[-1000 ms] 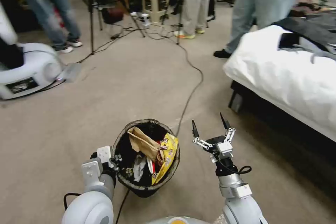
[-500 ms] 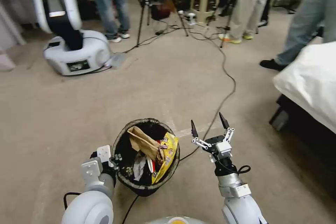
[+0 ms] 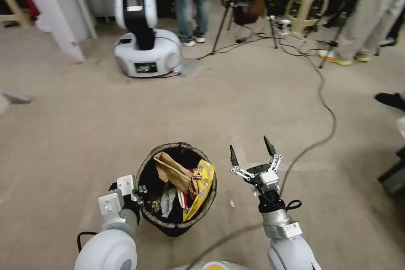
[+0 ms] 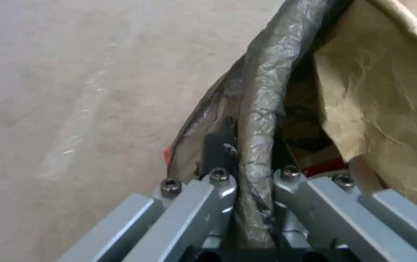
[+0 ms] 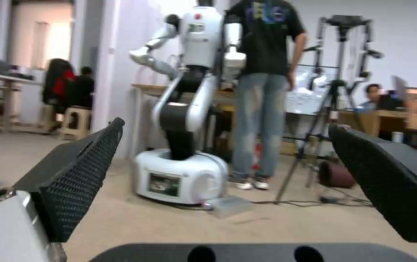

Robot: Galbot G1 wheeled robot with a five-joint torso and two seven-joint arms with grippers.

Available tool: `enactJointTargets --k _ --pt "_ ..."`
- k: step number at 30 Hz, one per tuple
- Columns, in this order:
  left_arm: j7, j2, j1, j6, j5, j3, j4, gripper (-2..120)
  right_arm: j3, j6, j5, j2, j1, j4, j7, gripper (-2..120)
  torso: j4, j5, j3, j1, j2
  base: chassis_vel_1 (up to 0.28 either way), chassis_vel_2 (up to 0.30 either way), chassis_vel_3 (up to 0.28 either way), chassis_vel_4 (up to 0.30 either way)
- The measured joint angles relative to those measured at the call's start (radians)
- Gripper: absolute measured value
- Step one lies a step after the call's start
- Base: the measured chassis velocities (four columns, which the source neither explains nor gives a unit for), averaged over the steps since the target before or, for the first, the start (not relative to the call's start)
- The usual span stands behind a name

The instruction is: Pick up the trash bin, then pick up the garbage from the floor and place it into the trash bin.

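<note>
The trash bin [image 3: 176,219], lined with a dark bag, hangs just in front of me, low and left of centre. My left gripper [image 3: 138,192] is shut on its bag-covered rim [image 4: 257,120], one finger [image 4: 218,149] outside and one inside. Garbage fills the bin: a crumpled brown paper bag [image 3: 172,171] [image 4: 392,109], a yellow snack wrapper [image 3: 201,187] and white tissue [image 3: 168,202]. My right gripper [image 3: 251,152] [image 5: 226,125] stands open and empty to the right of the bin, fingertips [image 5: 80,178] pointing forward above the floor.
Another white robot [image 3: 145,50] [image 5: 184,174] stands ahead on the beige carpet. A black cable [image 3: 327,114] snakes across the floor at right. Tripods, stools and standing people line the back. A white pillar [image 3: 55,12] is far left, a dark furniture corner [image 3: 394,177] far right.
The whole picture has slid to the right, so the camera has turned left: the bed has almost left the view and the other robot now stands ahead. Arms and bin keep their places.
</note>
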Motion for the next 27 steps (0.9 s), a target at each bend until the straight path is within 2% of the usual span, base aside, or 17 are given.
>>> enactJointTargets --k 5,19,27 --pt "0.001 -0.001 0.0 -0.004 0.005 0.003 0.009 0 0.002 0.0 0.0 0.001 -0.001 0.002 -0.003 100 0.0 0.0 0.0 0.0 0.0 0.078 0.092 0.074 0.081" --pt "0.003 0.001 0.002 0.008 -0.003 0.007 0.008 0 0.004 0.002 0.0 0.002 -0.004 0.006 -0.008 100 -0.0002 0.0 0.0 0.0 0.0 0.0 0.0 0.0 0.0" --pt "-0.034 0.006 -0.009 0.044 -0.115 -0.007 0.003 0 0.001 0.007 -0.002 0.004 -0.007 0.006 -0.013 100 -0.0002 0.0 0.0 0.0 0.0 0.0 0.0 0.0 0.0"
